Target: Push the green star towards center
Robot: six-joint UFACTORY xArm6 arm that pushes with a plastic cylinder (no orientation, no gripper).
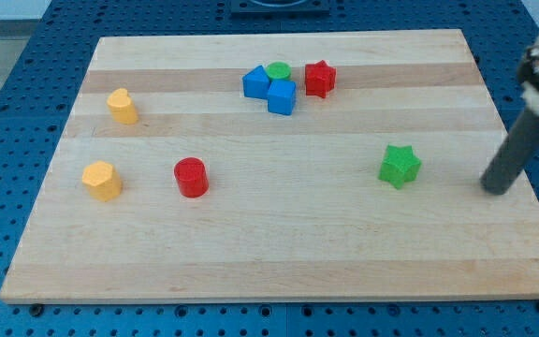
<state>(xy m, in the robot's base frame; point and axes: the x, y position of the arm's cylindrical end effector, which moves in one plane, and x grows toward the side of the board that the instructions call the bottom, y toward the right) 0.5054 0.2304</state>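
My tip (497, 190) is sitting on the wooden board (279, 253) near the view's right edge. It is just a plain rod with nothing that opens, closes or grabs. The green star (400, 166) is lying to its left, apart from it. Far off near the view's top, two blue blocks (269, 90), a green round block (278, 70) and a red star (319, 79) are huddling together.

My tip (497, 190) rests on the table (279, 262) at the frame's right, apart from the green star (400, 166); a red cylinder (192, 177) sits left of center.
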